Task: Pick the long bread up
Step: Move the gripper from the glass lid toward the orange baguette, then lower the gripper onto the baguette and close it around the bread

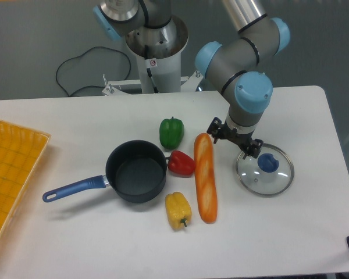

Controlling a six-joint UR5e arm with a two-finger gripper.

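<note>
The long bread (205, 177) is an orange-tan baguette lying on the white table, running from near the green pepper down toward the front, right of the pan. My gripper (233, 140) hangs just right of the bread's upper end, between it and the glass lid. Its two black fingers are spread apart with nothing between them, so it is open.
A dark pan with a blue handle (136, 171) sits left of the bread. A red pepper (181, 163), a green pepper (171, 132) and a yellow pepper (178, 210) crowd the bread's left side. A glass lid with a blue knob (264, 169) lies right. An orange tray (9, 168) is at far left.
</note>
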